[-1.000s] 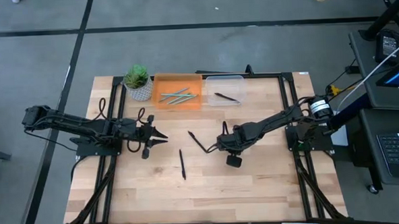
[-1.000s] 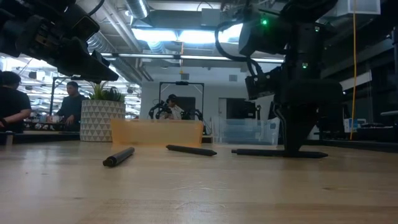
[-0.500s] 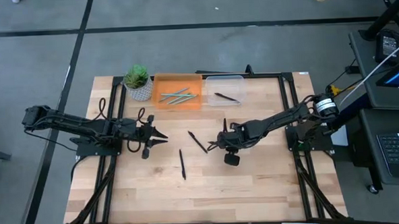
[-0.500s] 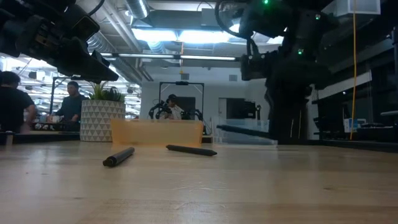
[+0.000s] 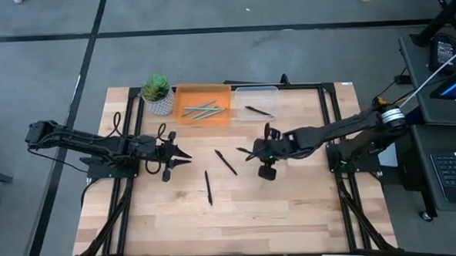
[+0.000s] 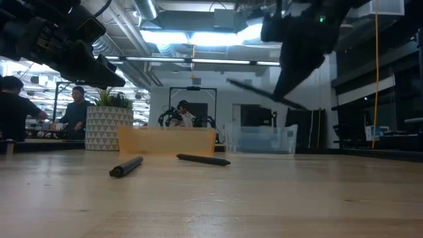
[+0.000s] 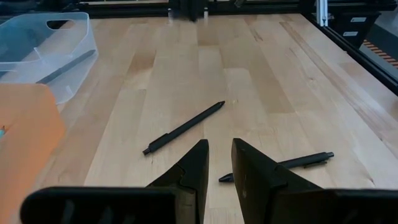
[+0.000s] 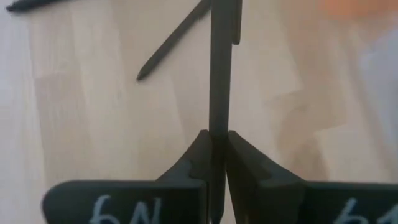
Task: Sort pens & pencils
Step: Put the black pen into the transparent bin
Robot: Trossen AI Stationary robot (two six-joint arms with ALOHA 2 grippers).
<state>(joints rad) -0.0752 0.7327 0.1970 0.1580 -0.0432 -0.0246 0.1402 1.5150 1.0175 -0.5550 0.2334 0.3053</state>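
The table holds an orange tray with pale sticks and a clear bin with one dark pen, both at twelve o'clock. The right gripper pinches a black pen in mid-air near centre. That thin grip may slip or swing, dropping it short of the bin. Two more black pens lie nearer the centre. The left gripper waits at nine o'clock, jaws slightly parted, empty.

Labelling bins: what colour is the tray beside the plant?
Orange tray, clearest in the high view.
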